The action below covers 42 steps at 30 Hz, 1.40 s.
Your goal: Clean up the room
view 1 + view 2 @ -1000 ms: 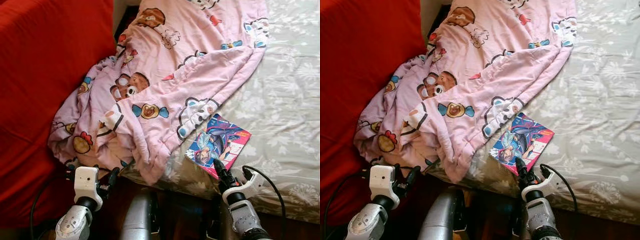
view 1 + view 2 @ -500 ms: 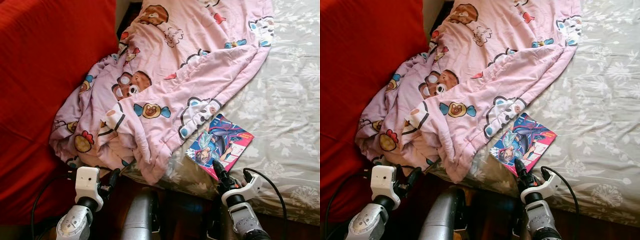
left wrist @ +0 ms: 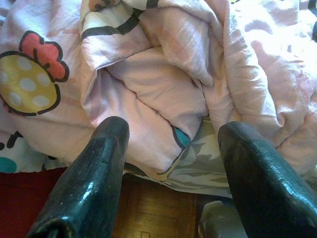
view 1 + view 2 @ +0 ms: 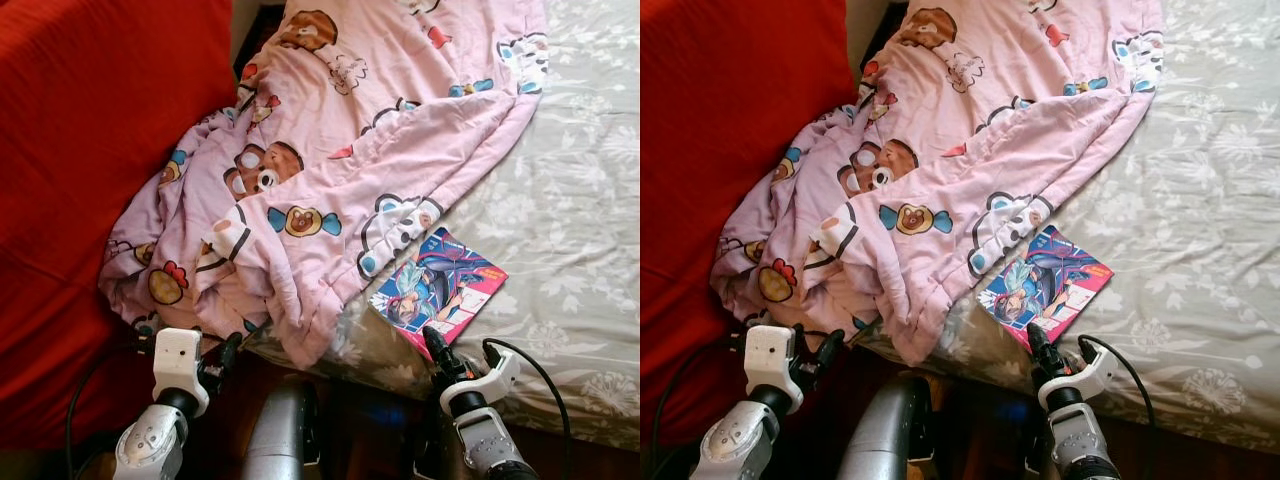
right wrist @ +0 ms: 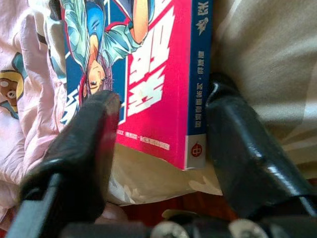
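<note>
A: Two grippers are showing at the near edge. Which is sitting closer to the comic book (image 4: 439, 290)?

B: Item one, right gripper (image 4: 436, 345): it is lying nearest, its fingers (image 5: 84, 144) standing apart and straddling the book's near corner, one over the cover, one along the spine side. Nothing is being clamped.

A: And the book's lie?

B: Item two, comic book: it is resting flat on the grey floral bedsheet (image 4: 570, 230) near the bed's front edge, just ahead of that gripper, its long axis running away and to the robot's right. Its far-left corner is sitting just beside the pink blanket (image 4: 330, 170).

A: The other arm?

B: Item three, left gripper (image 3: 171, 163): fingers are also spread, facing the blanket's hanging folds, well apart from the book. By my judgement the right arm is holding the approach.
</note>
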### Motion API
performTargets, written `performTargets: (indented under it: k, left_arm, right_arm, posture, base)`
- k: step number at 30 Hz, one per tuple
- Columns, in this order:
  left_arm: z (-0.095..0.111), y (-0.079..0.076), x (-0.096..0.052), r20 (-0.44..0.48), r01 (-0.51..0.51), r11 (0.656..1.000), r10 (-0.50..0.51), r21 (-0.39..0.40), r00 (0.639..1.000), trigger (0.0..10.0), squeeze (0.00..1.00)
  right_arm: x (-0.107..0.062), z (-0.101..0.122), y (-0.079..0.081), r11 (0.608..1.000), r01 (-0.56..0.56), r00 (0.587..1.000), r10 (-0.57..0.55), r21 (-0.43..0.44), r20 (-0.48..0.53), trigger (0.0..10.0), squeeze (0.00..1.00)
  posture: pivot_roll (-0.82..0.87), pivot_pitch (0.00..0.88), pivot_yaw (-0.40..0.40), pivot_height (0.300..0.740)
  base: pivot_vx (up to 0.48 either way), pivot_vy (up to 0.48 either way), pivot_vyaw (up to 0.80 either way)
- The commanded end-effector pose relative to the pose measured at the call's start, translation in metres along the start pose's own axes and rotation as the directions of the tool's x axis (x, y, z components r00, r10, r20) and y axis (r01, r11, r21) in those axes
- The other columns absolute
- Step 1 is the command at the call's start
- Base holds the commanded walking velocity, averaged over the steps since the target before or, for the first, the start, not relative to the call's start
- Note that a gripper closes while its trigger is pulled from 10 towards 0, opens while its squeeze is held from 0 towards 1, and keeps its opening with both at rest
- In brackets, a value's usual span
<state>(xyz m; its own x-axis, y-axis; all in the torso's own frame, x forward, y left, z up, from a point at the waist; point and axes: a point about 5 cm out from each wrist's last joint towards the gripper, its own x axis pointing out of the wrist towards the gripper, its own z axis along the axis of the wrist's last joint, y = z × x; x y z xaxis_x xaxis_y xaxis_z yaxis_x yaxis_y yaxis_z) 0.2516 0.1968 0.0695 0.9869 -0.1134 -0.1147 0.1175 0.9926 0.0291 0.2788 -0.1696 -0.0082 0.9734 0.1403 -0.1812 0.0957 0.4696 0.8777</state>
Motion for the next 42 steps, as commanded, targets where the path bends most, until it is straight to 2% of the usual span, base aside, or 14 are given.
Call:
performTargets:
  k: [1,19,25,27,29,31,33,36,37,38,39,40,41,42]
  left_arm:
    - [-0.013,0.005,-0.007,-0.05,-0.023,1.0,0.024,0.007,0.998,10.0,0.0]
    - [-0.018,0.003,0.018,-0.034,-0.052,0.999,0.052,-0.012,0.998,10.0,0.0]
    - [-0.018,-0.002,0.029,-0.014,-0.065,0.997,0.065,-0.032,0.998,10.0,0.0]
    - [-0.018,-0.003,0.031,-0.004,-0.072,0.997,0.072,-0.041,0.997,10.0,0.0]
    - [-0.018,-0.005,0.033,0.004,-0.082,0.995,0.082,-0.056,0.997,10.0,0.0]
    - [-0.018,-0.006,0.033,0.009,-0.089,0.994,0.09,-0.07,0.996,10.0,0.0]
    - [-0.018,-0.006,0.032,0.018,-0.112,0.988,0.114,-0.105,0.993,10.0,0.0]
    - [-0.018,-0.006,0.03,0.031,-0.137,0.979,0.143,-0.154,0.989,10.0,0.0]
    - [-0.018,-0.005,0.028,0.036,-0.145,0.975,0.153,-0.167,0.988,10.0,0.0]
    - [-0.018,-0.006,0.026,0.042,-0.153,0.971,0.163,-0.182,0.986,10.0,0.0]
    - [-0.018,-0.006,0.026,0.042,-0.153,0.971,0.163,-0.182,0.986,10.0,0.0]
    - [-0.019,-0.007,0.025,0.046,-0.161,0.967,0.173,-0.197,0.984,10.0,0.0]
    - [-0.02,-0.007,0.024,0.047,-0.162,0.966,0.175,-0.201,0.984,10.0,0.0]
    - [-0.021,-0.009,0.024,0.045,-0.162,0.966,0.174,-0.201,0.984,10.0,0.0]
  right_arm:
    - [-0.006,-0.014,-0.005,0.999,0.027,0.999,-0.026,0.025,-0.048,0.0,0.0]
    - [0.005,0.001,0.005,1.0,0.001,1.0,-0.001,-0.014,0.004,0.0,0.0]
    - [0.011,0.017,0.013,0.994,-0.029,0.997,0.037,-0.105,0.069,0.0,0.0]
    - [0.012,0.027,0.015,0.983,-0.005,0.993,0.027,-0.185,0.116,0.0,0.0]
    - [0.013,0.039,0.018,0.952,0.048,0.986,0.003,-0.302,0.167,0.0,0.0]
    - [0.013,0.048,0.02,0.894,0.124,0.976,-0.032,-0.431,0.215,0.0,0.0]
    - [0.012,0.055,0.026,0.795,0.172,0.968,-0.026,-0.582,0.25,0.0,0.0]
    - [0.012,0.057,0.038,0.691,0.147,0.968,0.047,-0.708,0.246,0.0,0.0]
    - [0.011,0.058,0.04,0.674,0.152,0.966,0.053,-0.722,0.253,10.0,0.0]
    - [0.01,0.059,0.043,0.647,0.154,0.964,0.068,-0.747,0.258,10.0,0.0]
    - [0.01,0.059,0.043,0.647,0.154,0.964,0.068,-0.747,0.258,10.0,0.0]
    - [0.009,0.059,0.047,0.591,0.146,0.964,0.096,-0.793,0.249,10.0,0.0]
    - [0.008,0.058,0.048,0.575,0.143,0.963,0.105,-0.805,0.246,10.0,0.0]
    - [0.008,0.058,0.047,0.586,0.14,0.964,0.102,-0.798,0.244,10.0,0.0]
  posture:
    - [0.22,0.315,0.173,0.626]
    - [0.16,0.22,0.113,0.626]
    - [0.12,0.182,0.08,0.626]
    - [0.1,0.173,0.068,0.626]
    - [0.09,0.164,0.056,0.626]
    - [0.07,0.157,0.044,0.626]
    - [0.05,0.147,0.028,0.626]
    - [0.04,0.144,0.017,0.626]
    - [0.03,0.143,0.012,0.626]
    - [0.02,0.14,0.001,0.626]
    - [0.02,0.14,0.001,0.626]
    - [0.02,0.139,-0.005,0.626]
    - [0.02,0.138,-0.007,0.626]
    - [0.01,0.134,-0.013,0.626]
  base:
    - [0.0,0.0,0.0]
    - [0.0,0.0,0.0]
    - [0.0,0.0,0.0]
    - [0.0,0.0,0.0]
    - [0.0,0.0,0.0]
    - [0.0,0.0,0.0]
    - [0.0,0.0,0.0]
    - [0.0,0.0,0.0]
    - [0.0,0.0,0.0]
    - [0.0,0.0,0.0]
    - [0.0,0.0,0.0]
    - [0.0,0.0,0.0]
    - [0.0,0.0,0.0]
    - [0.0,0.0,0.0]
